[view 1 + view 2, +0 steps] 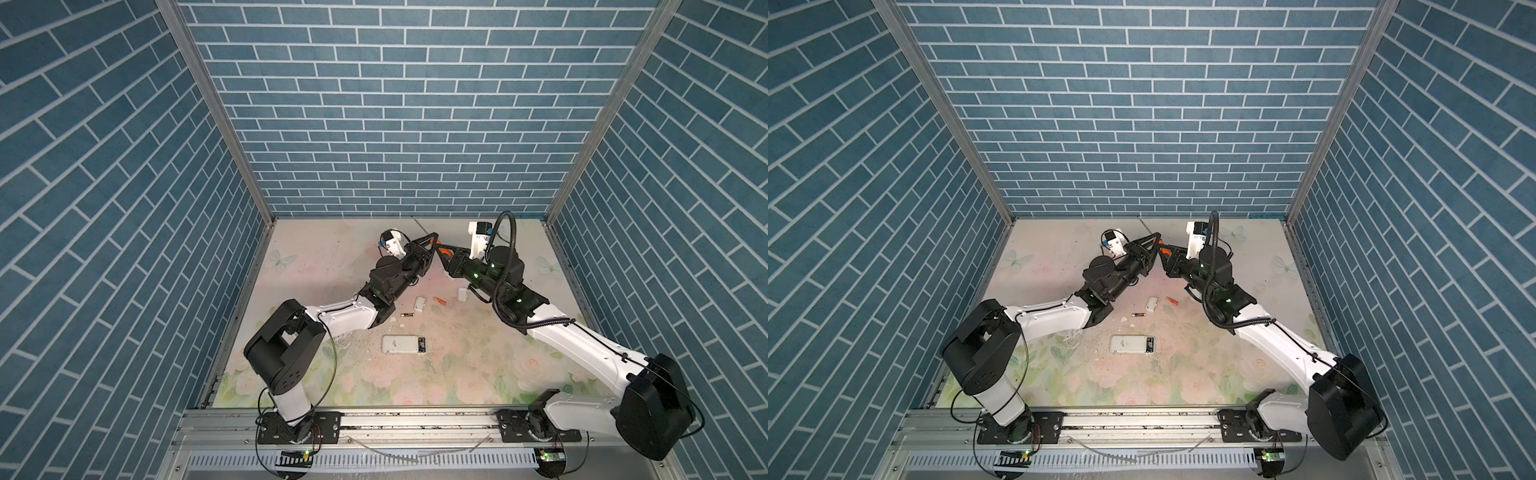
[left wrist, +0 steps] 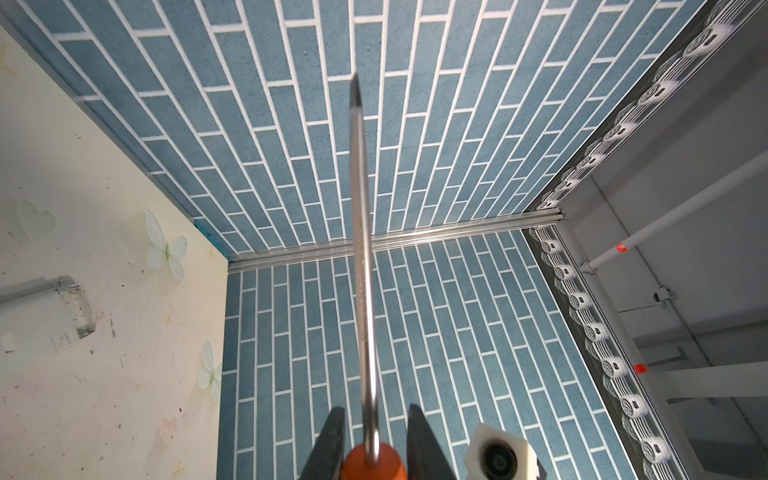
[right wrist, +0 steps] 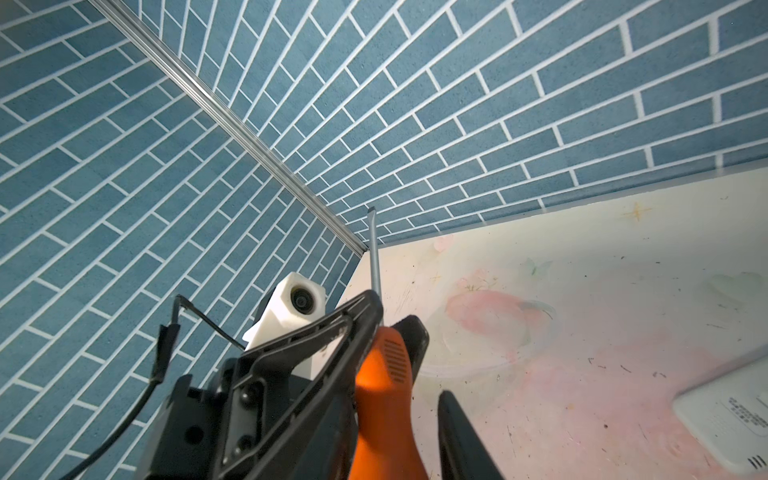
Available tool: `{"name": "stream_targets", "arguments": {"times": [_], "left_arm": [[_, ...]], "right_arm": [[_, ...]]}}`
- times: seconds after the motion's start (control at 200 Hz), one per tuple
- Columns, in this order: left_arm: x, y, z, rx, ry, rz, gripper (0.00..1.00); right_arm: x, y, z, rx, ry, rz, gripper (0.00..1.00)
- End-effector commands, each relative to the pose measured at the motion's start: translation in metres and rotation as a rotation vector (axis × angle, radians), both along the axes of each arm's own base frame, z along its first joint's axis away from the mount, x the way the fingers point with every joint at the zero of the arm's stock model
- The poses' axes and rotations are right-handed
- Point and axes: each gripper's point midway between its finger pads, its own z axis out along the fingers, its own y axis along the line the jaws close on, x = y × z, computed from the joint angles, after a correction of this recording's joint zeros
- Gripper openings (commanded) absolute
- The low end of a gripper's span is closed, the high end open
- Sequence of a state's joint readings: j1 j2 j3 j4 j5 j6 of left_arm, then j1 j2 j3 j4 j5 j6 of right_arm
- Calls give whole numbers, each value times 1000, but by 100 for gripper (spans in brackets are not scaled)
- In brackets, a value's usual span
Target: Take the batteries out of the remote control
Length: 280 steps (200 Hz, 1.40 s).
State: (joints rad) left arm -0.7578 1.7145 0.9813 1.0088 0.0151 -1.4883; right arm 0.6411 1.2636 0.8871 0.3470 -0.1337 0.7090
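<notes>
A white remote control (image 1: 399,344) (image 1: 1127,345) lies at mid-table with its compartment open and a dark cell (image 1: 422,344) still inside. Two batteries lie loose behind it: an orange one (image 1: 439,300) (image 1: 1172,300) and a dark one (image 1: 407,316) (image 1: 1138,314). At the back centre both grippers meet on an orange-handled screwdriver (image 2: 361,249) (image 3: 382,395). My left gripper (image 1: 434,240) (image 2: 376,415) is shut on the handle's front end. The handle also lies between the jaws of my right gripper (image 1: 439,253) (image 3: 399,399), with a thin strip of table showing beside one finger (image 3: 457,436).
Two small white covers (image 1: 419,303) (image 1: 462,293) lie near the loose batteries. A second white device (image 3: 731,419) sits beside the right arm. Blue brick walls close the back and both sides, and the screwdriver's tip (image 1: 419,225) points towards the back wall.
</notes>
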Motion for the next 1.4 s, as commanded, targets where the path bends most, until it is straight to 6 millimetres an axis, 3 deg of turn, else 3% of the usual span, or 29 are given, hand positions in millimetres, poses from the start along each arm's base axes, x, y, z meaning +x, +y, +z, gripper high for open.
{"name": "stream_targets", "arguments": {"times": [0.0, 0.565, 0.96, 1.395], "left_arm": [[-19, -20, 16, 2, -69, -88, 0], [-10, -8, 23, -3, -86, -50, 0], [-8, -3, 26, -3, -93, -26, 0], [1, -4, 56, -51, -138, 1, 0]], "right_arm": [[-18, 12, 13, 10, -29, 88, 31], [-25, -4, 13, 3, -25, 35, 38], [-22, -1, 7, 6, 0, 30, 39], [-25, -4, 10, 22, -18, 4, 40]]}}
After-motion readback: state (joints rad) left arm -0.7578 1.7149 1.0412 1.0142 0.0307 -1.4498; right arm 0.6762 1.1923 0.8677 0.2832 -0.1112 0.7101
